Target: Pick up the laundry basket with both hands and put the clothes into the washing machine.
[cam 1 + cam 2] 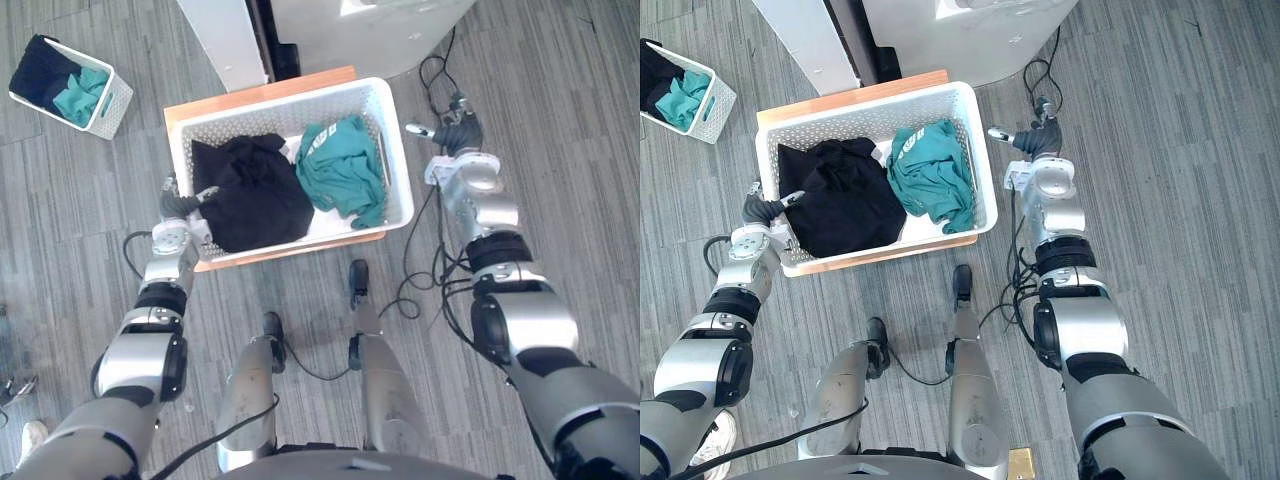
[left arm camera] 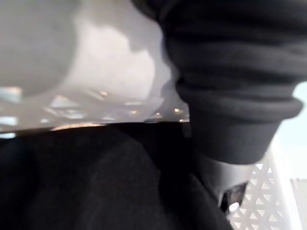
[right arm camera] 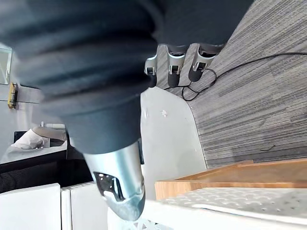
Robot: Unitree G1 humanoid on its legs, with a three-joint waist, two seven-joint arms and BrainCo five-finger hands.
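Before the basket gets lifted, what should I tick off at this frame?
1. Left hand at the laundry basket's left rim: ok.
2. Left hand's hold on that rim: cannot tell.
3. Right hand on the right rim: not ok; open, apart from the basket, over the floor.
4. Load inside: ok; black clothes and teal garment lie within the walls.
5. Basket resting on the wooden stand: ok.

The right hand [image 3: 96, 72] hangs free — its fingers [image 3: 175, 64] straight in a row, the thumb [image 3: 120, 191] apart, nothing between them. Past the fingers lies grey floor [image 3: 254, 105], with a white washer [image 3: 168, 139] panel beside it. By the thumb — the basket [image 3: 230, 201] rim, resting on a wooden board [image 3: 230, 175].
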